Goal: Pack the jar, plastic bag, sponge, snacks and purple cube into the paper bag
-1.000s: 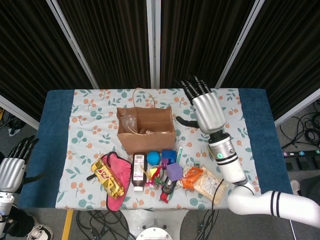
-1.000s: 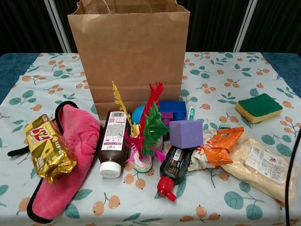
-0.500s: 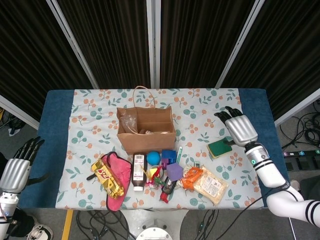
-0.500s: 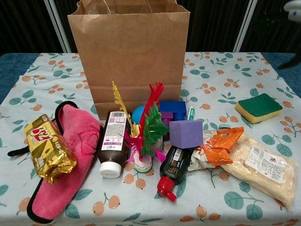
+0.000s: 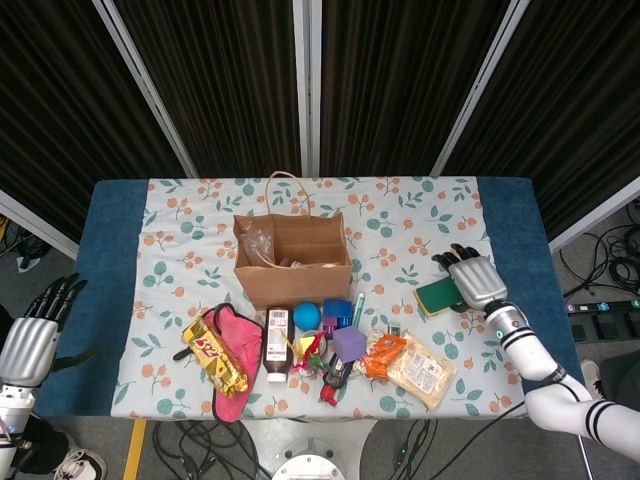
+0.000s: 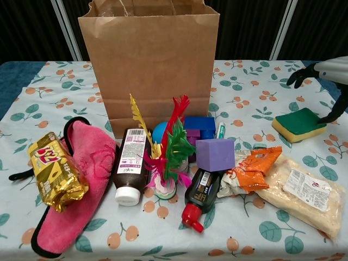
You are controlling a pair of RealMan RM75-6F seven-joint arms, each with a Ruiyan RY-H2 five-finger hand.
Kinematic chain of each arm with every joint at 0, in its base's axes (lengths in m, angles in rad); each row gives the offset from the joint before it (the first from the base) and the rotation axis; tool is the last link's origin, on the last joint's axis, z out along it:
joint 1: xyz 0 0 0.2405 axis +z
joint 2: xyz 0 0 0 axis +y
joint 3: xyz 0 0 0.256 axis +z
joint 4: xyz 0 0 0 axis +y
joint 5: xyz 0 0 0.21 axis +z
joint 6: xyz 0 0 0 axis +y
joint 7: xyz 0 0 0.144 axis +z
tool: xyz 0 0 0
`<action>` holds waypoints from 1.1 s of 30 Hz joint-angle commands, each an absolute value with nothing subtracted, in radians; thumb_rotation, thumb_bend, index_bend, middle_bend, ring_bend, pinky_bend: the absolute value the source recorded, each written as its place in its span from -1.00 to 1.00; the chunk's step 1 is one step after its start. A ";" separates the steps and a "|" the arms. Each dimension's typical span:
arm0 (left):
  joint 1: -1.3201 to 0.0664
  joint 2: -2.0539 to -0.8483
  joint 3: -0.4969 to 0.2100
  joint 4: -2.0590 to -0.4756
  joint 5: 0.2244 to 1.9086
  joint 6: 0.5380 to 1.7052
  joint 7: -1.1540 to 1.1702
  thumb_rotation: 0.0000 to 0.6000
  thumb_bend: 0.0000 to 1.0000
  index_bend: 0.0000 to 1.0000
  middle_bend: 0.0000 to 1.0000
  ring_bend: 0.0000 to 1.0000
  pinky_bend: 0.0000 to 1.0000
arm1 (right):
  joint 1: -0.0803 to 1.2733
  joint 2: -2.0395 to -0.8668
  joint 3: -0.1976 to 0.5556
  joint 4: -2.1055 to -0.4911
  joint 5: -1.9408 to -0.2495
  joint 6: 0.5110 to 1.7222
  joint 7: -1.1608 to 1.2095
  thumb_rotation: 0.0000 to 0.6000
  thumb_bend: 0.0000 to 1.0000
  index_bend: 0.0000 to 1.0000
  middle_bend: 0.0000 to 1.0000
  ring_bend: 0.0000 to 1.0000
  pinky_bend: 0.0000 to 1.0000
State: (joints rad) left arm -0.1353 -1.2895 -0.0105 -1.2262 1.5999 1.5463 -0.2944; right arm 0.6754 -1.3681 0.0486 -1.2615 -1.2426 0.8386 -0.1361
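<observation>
Dark curtains behind; floral cloth over blue table. My right hand has dropped from mid-table to hover over the sponge, fingers spread, grasping nothing. Left hand idles released off the table. Labels unreadable. Purple cube, snacks lie before the paper bag.

Right hand hovers with fingers spread; left hand hangs spread, empty.
</observation>
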 commanded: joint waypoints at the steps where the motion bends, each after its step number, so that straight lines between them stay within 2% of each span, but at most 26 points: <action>1: -0.135 -1.292 -0.009 -1.224 1.600 1.545 -0.295 1.00 -0.79 -0.80 -0.69 -0.87 -0.60 | 0.684 -1.402 0.046 -1.224 -1.239 0.806 -0.133 1.00 -1.00 -0.64 -0.61 -0.86 -0.65; 15: -0.131 -1.296 -0.007 -1.208 1.596 1.546 -0.305 1.00 -0.79 -0.80 -0.69 -0.87 -0.60 | 0.692 -1.470 0.040 -1.146 -1.236 0.743 -0.144 1.00 -1.00 -0.65 -0.61 -0.86 -0.65; 19: -0.130 -1.300 -0.007 -1.202 1.593 1.545 -0.309 1.00 -0.79 -0.80 -0.69 -0.88 -0.60 | 0.692 -1.478 0.040 -1.135 -1.219 0.723 -0.157 1.00 -1.00 -0.64 -0.54 -0.83 -0.64; 26: -0.127 -1.306 -0.005 -1.190 1.592 1.545 -0.315 1.00 -0.79 -0.80 -0.69 -0.88 -0.60 | 0.687 -1.493 0.046 -1.124 -1.211 0.731 -0.177 1.00 -1.00 -0.35 -0.39 -0.66 -0.57; 33: -0.126 -1.305 -0.005 -1.191 1.592 1.547 -0.316 1.00 -0.79 -0.80 -0.69 -0.87 -0.60 | 0.680 -1.492 0.058 -1.134 -1.207 0.754 -0.190 1.00 -0.98 -0.18 -0.28 -0.56 -0.48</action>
State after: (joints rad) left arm -0.1265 -1.3047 -0.0055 -1.1909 1.5926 1.5466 -0.3163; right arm 0.6821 -1.4946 0.0545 -1.1293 -1.2069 0.7473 -0.1889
